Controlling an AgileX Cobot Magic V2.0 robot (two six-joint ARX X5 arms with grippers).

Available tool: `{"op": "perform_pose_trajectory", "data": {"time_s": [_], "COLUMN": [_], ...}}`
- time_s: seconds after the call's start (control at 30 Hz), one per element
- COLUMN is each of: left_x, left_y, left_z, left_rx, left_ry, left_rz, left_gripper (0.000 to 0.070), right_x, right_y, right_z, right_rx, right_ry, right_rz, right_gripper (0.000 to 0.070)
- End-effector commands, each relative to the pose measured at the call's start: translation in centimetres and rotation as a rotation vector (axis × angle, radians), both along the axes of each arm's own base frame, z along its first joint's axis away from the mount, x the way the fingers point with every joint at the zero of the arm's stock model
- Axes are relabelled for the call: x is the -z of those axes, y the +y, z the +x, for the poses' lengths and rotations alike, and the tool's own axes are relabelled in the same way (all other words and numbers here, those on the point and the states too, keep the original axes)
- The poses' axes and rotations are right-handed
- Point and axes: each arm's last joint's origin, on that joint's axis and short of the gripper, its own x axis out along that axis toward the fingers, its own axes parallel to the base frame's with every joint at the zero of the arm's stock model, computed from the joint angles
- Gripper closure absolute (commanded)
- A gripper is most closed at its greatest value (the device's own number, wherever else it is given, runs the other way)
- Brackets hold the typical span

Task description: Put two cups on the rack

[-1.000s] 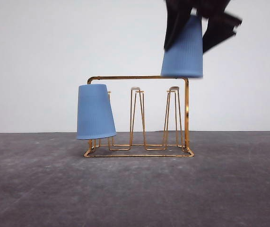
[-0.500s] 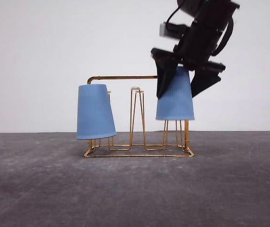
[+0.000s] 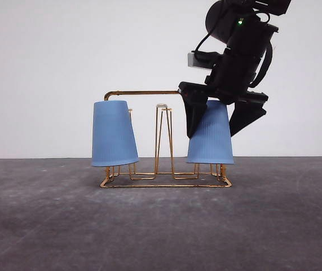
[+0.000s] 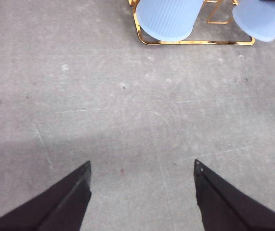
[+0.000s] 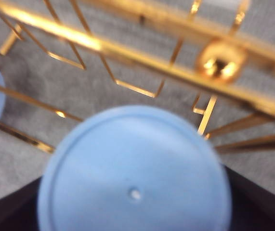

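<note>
Right pincer (image 3: 217, 121) grips inverted cup (image 3: 210, 141) on rack (image 3: 144, 92).

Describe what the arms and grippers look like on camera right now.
The right arm is matte black and blocky, with a black cable looped along it, a small green light near the top and a pale grey block at the wrist. Its gripper has broad black wedge fingers. The left gripper shows two black tapering fingers.

The right cup's (image 3: 210, 141) top shows between the right gripper's fingers; the rack's (image 5: 127, 53) bars blur in the right wrist view.
</note>
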Motion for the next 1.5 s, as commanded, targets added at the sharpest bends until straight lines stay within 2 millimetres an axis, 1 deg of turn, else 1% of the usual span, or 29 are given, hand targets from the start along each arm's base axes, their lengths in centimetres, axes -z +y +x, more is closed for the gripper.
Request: {"op": "perform_pose_trajectory", "data": {"time_s": [0.0,0.07,0.17,0.27,0.4,0.43,0.5,0.53,0.6,0.7,0.77,0.87,1.0,1.2,1.33,1.47], "left_x": [-0.1,-0.1,-0.1,-0.1,-0.1,-0.1,-0.1,-0.1,-0.1,-0.1,-0.1,-0.1,-0.1,-0.1,-0.2,-0.2], "left_y": [-0.1,-0.1,-0.1,-0.1,-0.1,-0.1,-0.1,-0.1,-0.1,-0.1,-0.1,-0.1,-0.1,-0.1,-0.1,-0.1], "left_z": [0.1,0.1,0.1,0.1,0.1,0.1,0.1,0.1,0.1,0.1,0.1,0.1,0.1,0.1,0.1,0.1], "left_rx": [0.001,0.001,0.001,0.001,0.001,0.001,0.001,0.001,0.001,0.001,0.001,0.001,0.001,0.002,0.003,0.011], "left_ry": [-0.006,-0.006,-0.006,-0.006,-0.006,-0.006,-0.006,-0.006,-0.006,-0.006,-0.007,-0.007,-0.006,-0.006,-0.008,-0.013], "left_rz": [-0.001,-0.001,-0.001,-0.001,-0.001,-0.001,-0.001,-0.001,0.000,0.000,-0.001,-0.001,0.000,0.000,0.000,0.008], "left_gripper": [0.0311,0.0311,0.0311,0.0311,0.0311,0.0311,0.0311,0.0311,0.0311,0.0311,0.0311,0.0311,0.0311,0.0311,0.0311,0.0311], "right_x": [0.2,-0.1,-1.5,-4.0,-7.4,-7.9,-8.6,-8.7,-8.9,-8.4,-7.6,-6.2,-4.2,-1.5,0.2,1.6], "right_y": [0.4,0.4,0.1,-0.4,-1.3,-1.4,-1.7,-1.9,-2.1,-2.5,-2.8,-3.5,-4.8,-6.7,-7.6,-8.1], "right_z": [0.4,0.3,-0.1,-0.9,-2.9,-3.6,-4.8,-5.2,-6.2,-7.9,-9.3,-11.6,-14.4,-18.0,-19.8,-20.7], "right_rx": [-0.006,-0.006,-0.001,0.001,-0.014,-0.022,-0.031,-0.034,-0.041,-0.059,-0.076,-0.096,-0.105,-0.051,-0.001,0.037], "right_ry": [-0.005,-0.008,0.003,0.026,0.054,0.061,0.083,0.083,0.061,-0.006,-0.061,-0.127,-0.174,-0.230,-0.262,-0.295], "right_rz": [-0.002,0.001,-0.004,-0.015,-0.032,-0.040,-0.054,-0.053,-0.043,0.001,0.034,0.072,0.141,0.238,0.321,0.389], "right_gripper": [0.0068,0.0043,0.0041,0.0042,0.0045,0.0053,0.0101,0.0114,0.0120,0.0120,0.0120,0.0120,0.0120,0.0121,0.0121,0.0121]}}
